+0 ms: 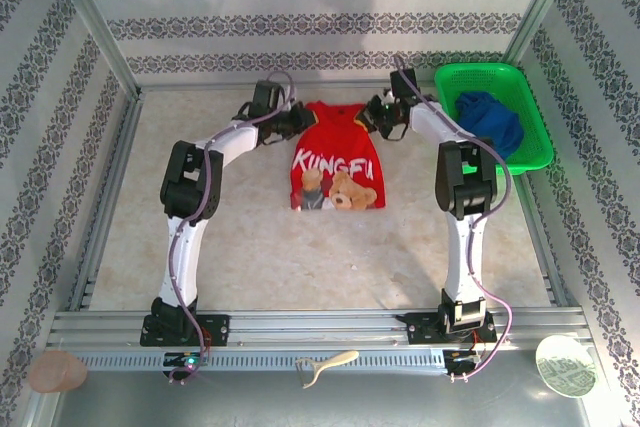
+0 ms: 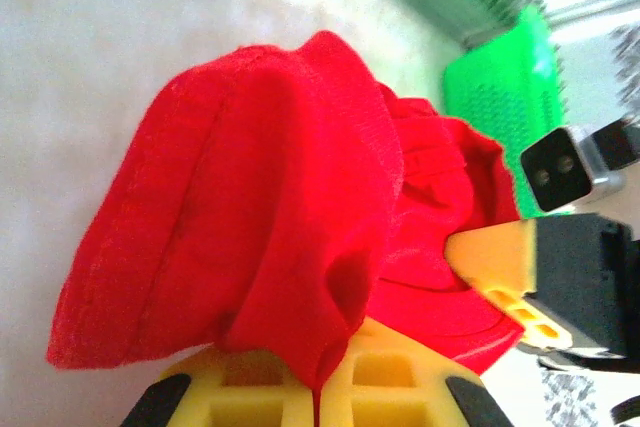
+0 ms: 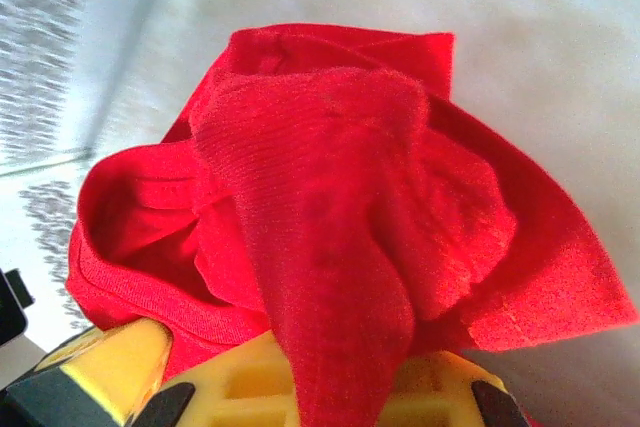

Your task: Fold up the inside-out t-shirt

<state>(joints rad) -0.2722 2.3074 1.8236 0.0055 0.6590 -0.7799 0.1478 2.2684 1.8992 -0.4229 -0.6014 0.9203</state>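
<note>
The t-shirt lies at the far middle of the table, bright red, its bear print and white lettering facing up. My left gripper is shut on its far left shoulder. In the left wrist view a fold of red cloth is pinched between the yellow fingers of the left gripper. My right gripper is shut on the far right shoulder. In the right wrist view bunched red cloth runs down into the shut right gripper. The collar hangs between the two grippers.
A green basket stands at the far right with a dark blue garment inside it. Patterned walls close in the table on three sides. On the near rail lie a pink disc, a cream tool and a white round lid.
</note>
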